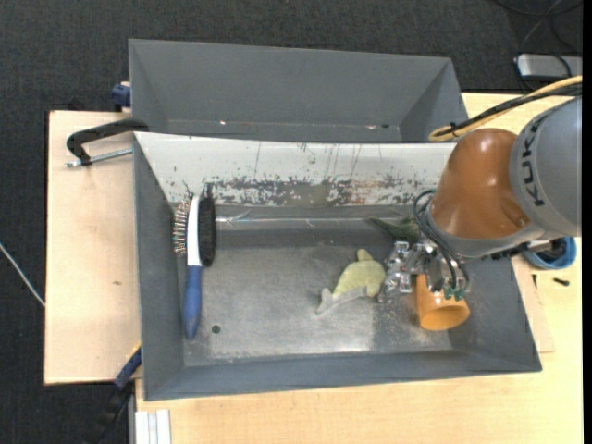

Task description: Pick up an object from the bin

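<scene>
Nearest in the grey bin (324, 370), towards its right side, sits an orange cup (442, 311); I cannot tell whether it stands upright or lies tipped. Just left of it and a little farther back lies a pale yellow-green soft toy (356, 283), roughly fish-shaped, its thin end pointing left and near. The claw (400, 276) hangs low between these two, right at the toy's right end and just beside the cup's far-left edge. Whether it is spread or pressed together cannot be told, and nothing is seen gripped in it. The likely picks are therefore the toy or the cup. To do this step well, the claw should settle squarely over one of them rather than straddle both. The toy looks the safer choice: being soft, it should give and hold if taken across its thicker middle. The cup's hard round wall may slip or roll away. The orange wrist cover (474, 192) bulks close to the right wall, so any correction is best made leftward. The blue-handled brush (194, 248) lies well apart along the left wall.
</scene>
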### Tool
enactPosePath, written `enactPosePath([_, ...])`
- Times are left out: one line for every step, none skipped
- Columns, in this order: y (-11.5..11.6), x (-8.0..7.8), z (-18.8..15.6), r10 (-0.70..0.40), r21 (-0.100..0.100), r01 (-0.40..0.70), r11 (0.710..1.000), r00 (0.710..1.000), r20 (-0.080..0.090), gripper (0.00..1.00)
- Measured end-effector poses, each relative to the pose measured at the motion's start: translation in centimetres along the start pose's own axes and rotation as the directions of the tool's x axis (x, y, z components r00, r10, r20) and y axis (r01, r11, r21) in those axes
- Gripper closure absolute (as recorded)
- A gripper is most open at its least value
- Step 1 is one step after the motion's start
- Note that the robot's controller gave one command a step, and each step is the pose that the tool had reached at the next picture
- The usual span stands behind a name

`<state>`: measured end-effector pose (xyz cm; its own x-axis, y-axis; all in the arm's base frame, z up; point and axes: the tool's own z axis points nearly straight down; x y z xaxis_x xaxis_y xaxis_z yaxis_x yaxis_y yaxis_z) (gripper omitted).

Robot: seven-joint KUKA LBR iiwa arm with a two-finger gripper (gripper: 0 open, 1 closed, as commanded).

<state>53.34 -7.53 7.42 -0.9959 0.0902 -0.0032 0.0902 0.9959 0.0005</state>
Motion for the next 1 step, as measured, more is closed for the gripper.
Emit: enactPosePath([-2.0, 1.14, -16.66, -0.281, 0.004, 0.281, 0.96, 0.96, 0.01, 1.0])
